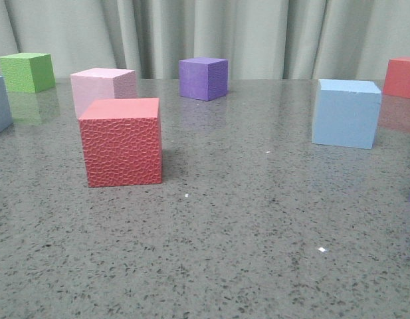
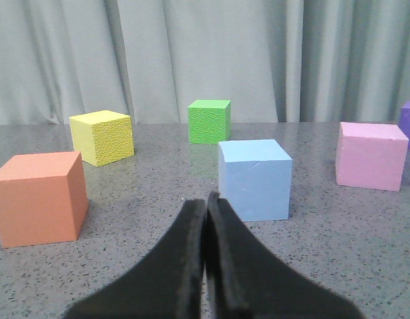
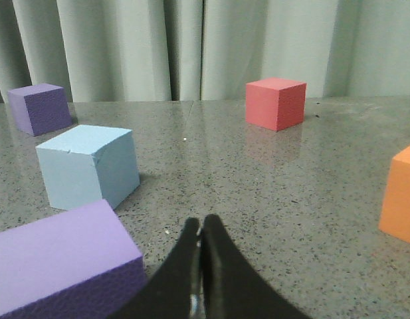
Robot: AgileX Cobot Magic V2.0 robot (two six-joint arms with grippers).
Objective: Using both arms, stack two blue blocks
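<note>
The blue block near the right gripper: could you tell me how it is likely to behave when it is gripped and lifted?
The blue block looks matte, so it probably will not slip much between the fingers. Its flat faces and square shape suggest it will sit steady, not roll. A small nick along its top edge hints at soft, light foam, so it may dent under a hard squeeze.
</note>
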